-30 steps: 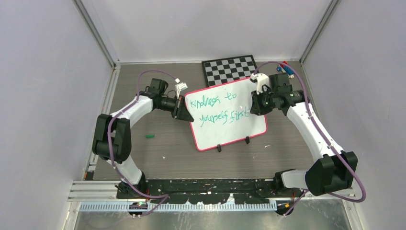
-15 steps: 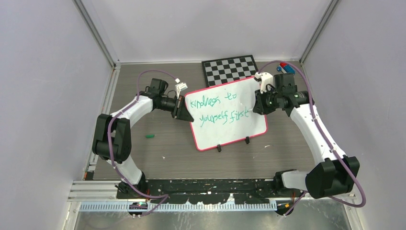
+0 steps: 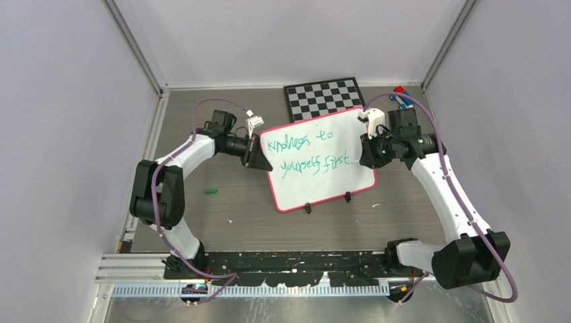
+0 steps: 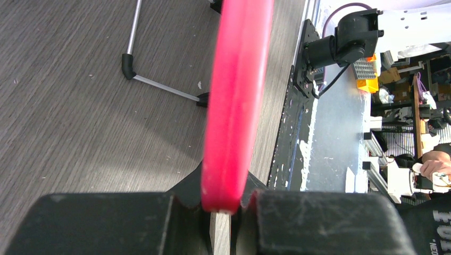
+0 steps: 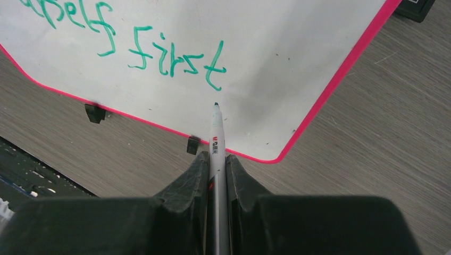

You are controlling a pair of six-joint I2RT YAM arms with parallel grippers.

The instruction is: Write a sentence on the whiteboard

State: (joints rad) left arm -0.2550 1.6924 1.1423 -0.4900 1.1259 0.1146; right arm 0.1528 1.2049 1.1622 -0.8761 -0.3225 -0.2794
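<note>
Pink-framed glossy white whiteboard (image 3: 323,185) stands on its small black feet on the grey wood-grain table (image 3: 202,222), between both arms. A green handwritten sentence (image 3: 306,153) fills two lines. The left gripper (image 3: 258,157) is clenched on the board's left edge. The right gripper (image 3: 367,151) pinches a white green-tipped marker (image 5: 215,139), its tip just below the last "t"; whether it touches, I can't tell.

White arm links (image 3: 190,151), black joints (image 3: 168,195), looping purple cables (image 3: 202,102)
</note>
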